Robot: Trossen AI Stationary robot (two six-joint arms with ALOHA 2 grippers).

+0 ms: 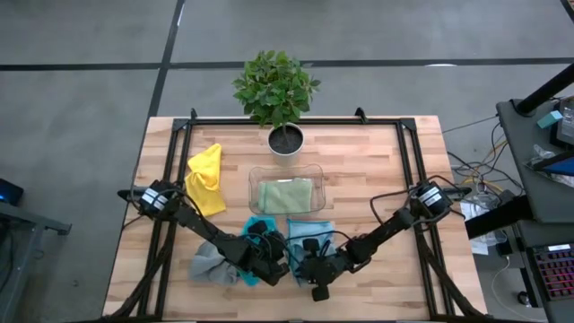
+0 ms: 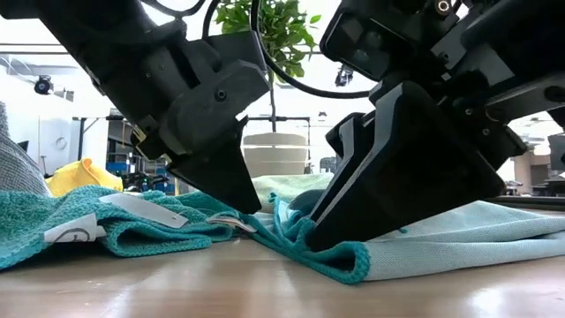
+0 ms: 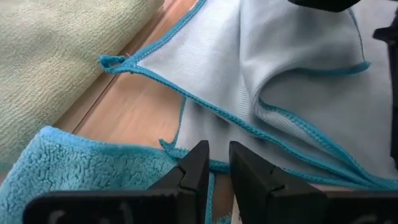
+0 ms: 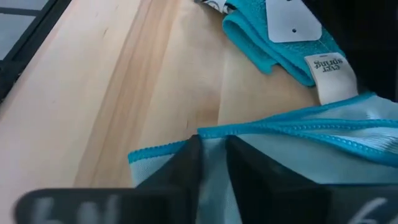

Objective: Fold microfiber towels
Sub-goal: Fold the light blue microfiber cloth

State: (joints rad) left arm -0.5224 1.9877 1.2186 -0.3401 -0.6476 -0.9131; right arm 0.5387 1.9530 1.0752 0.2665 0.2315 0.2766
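The light blue towel (image 1: 314, 231) lies rumpled near the table's front edge, with the teal towel (image 1: 260, 224) touching it on the left. Both grippers meet low over the seam between the two. My left gripper (image 3: 219, 158) and my right gripper (image 4: 212, 146) are each shut on the light blue towel's hem. The grey towel (image 1: 208, 262) lies bunched at the front left. At mid left the yellow towel (image 1: 206, 179) sits crumpled. A folded sage green towel (image 1: 287, 195) rests inside the clear tray (image 1: 255, 178). My left gripper pinches the light blue towel's stitched edge (image 3: 186, 154) between its two fingers, slanting down from the table's left. The fingertips hide the exact spot. The cloth lies slack on the table beyond them. My right gripper pinches the light blue towel's hemmed edge (image 4: 249, 129) between its two fingers, close to a corner (image 4: 135, 155). It slants down from the table's right, and the fingers lie across the hem. The rest of the towel lies slack on the table (image 2: 459, 238).
A potted plant (image 1: 278, 90) stands at the far edge behind the tray. Black frame rails (image 1: 175, 161) run along the left, right and far sides. Bare wood shows right of the light blue towel and in front of both grippers (image 4: 93, 93).
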